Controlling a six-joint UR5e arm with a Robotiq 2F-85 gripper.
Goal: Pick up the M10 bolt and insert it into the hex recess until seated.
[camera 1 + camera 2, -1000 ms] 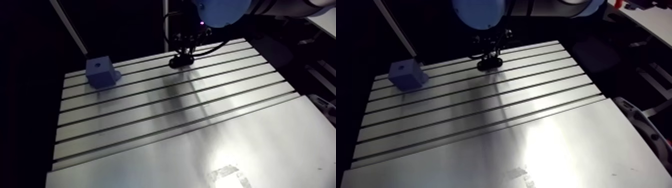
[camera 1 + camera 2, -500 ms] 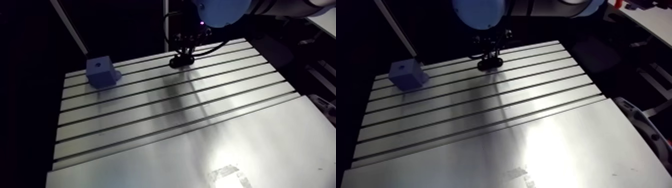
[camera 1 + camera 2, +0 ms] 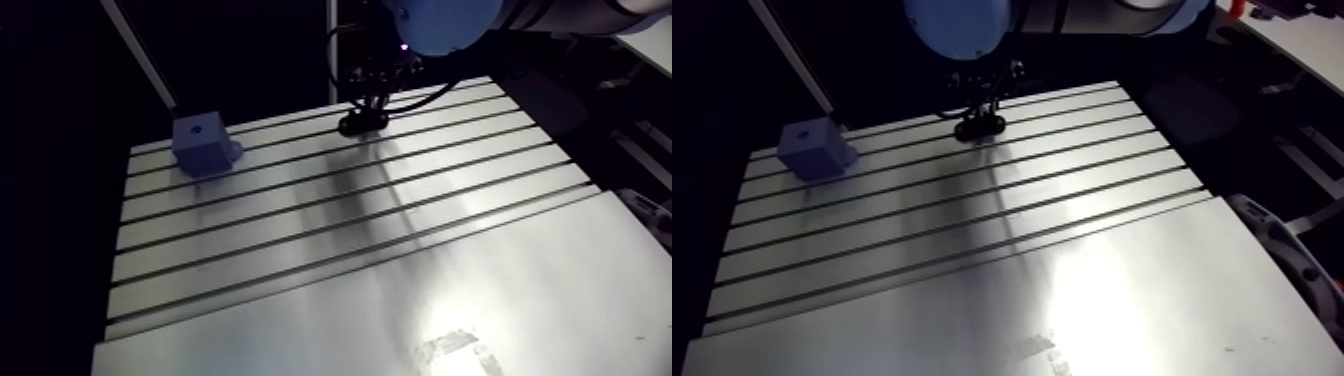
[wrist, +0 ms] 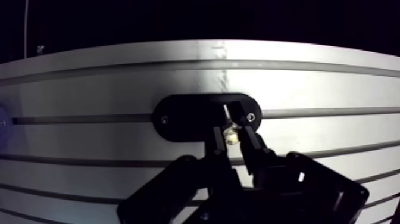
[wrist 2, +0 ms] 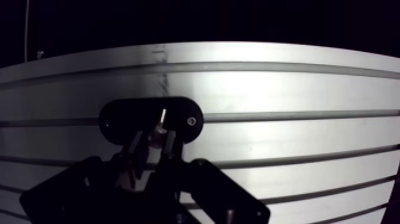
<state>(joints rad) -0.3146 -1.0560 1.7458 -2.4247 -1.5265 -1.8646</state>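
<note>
- The tool is pinched narrow on the M10 bolt, low over a black oval plate.
- Lift straight up before travelling.
- The blue block stands well apart across the worktop; its top hole is likely the hex recess, so align the flats first.

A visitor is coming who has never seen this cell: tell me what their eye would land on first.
The gripper stands out first, shut on a small shiny bolt over a black oval plate near the far edge of the slotted table. Next comes the blue-grey block with a hole in its top, at a far corner of the table, well apart from the gripper.
</note>
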